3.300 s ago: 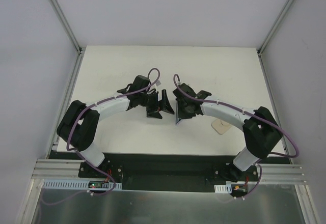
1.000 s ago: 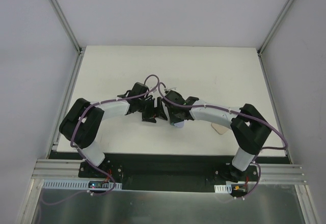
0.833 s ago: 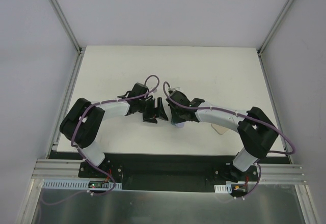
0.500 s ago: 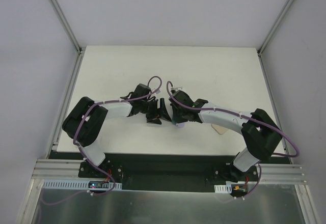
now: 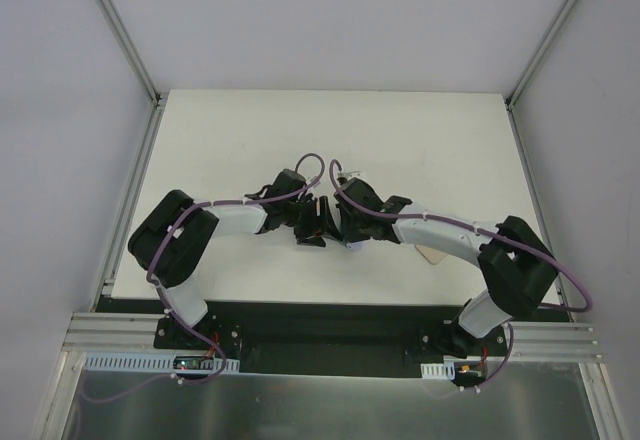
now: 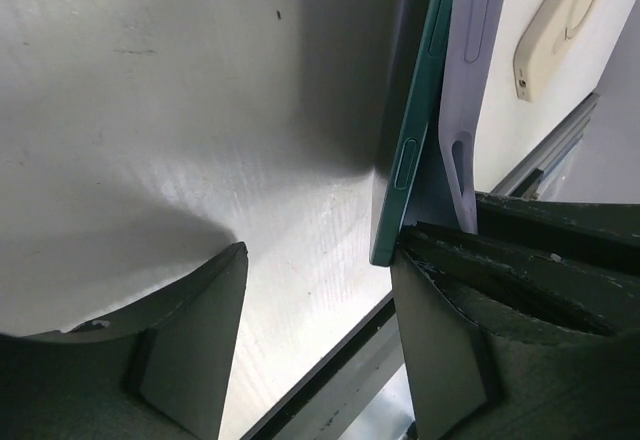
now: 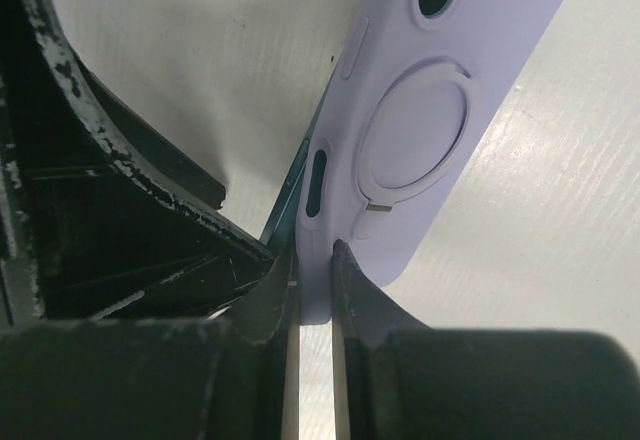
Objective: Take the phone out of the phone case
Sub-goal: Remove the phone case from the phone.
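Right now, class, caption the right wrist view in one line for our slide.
Right fingers pinch the lower end of the lilac phone case, the green phone partly out of it.

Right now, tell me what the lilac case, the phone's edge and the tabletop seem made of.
Lilac case: likely silicone, matte, soft rounded moulded edges. Phone's edge: dark green, smooth satin sheen, probably metal, possibly plastic. Tabletop: white, faintly streaked, perhaps painted or laminated board.

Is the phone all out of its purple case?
Partly out. The green phone stands away from the purple case at one end and meets it at the other. The right gripper pinches the case.
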{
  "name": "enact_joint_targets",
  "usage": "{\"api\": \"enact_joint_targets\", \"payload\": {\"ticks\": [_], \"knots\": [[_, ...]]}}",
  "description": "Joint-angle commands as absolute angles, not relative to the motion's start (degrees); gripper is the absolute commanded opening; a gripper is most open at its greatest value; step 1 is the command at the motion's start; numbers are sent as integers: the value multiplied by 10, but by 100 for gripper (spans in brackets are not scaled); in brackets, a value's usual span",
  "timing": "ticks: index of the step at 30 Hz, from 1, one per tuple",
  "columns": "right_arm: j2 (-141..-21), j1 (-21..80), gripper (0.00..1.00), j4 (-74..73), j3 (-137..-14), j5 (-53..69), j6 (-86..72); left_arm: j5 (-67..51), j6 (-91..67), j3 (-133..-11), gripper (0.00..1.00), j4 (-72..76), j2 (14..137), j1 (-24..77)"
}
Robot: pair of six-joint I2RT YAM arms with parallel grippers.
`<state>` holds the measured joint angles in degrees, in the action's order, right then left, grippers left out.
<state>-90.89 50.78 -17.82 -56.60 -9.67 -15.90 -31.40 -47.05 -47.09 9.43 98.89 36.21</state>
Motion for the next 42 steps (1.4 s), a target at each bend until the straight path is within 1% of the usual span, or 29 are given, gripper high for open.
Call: {"api": "enact_joint_targets", "payload": {"ticks": [1,4,7,9,11,19,28,29,32,35,36,42], "knots": [[-901,513,1,-176,-541,-19,-193,-284,-474,-484,56,106,986,370],[-898,513,1,-173,-541,-15,-192,-280,-475,-493,55,106,990,371],[-897,513,1,-173,-542,-11,-192,-271,-477,-508,50,105,993,375],[-894,513,2,-172,-541,-10,-192,-242,-482,-512,41,102,991,381],[-889,513,1,-170,-539,-8,-191,-219,-492,-512,36,102,984,387],[-881,513,1,-164,-534,-4,-192,-192,-497,-547,36,91,1014,423],[-871,512,1,-157,-519,-5,-195,-183,-501,-568,35,103,1033,426],[-872,512,1,-158,-519,-4,-196,-186,-506,-570,34,109,1035,426],[-867,506,1,-159,-514,-5,-196,-199,-512,-577,20,129,1043,425],[-859,502,1,-164,-509,-4,-197,-207,-512,-577,2,144,1043,426],[-858,498,1,-166,-506,-5,-196,-209,-513,-574,0,147,1042,426],[-813,476,2,-178,-473,-8,-199,-209,-505,-561,0,145,1010,425]]}}
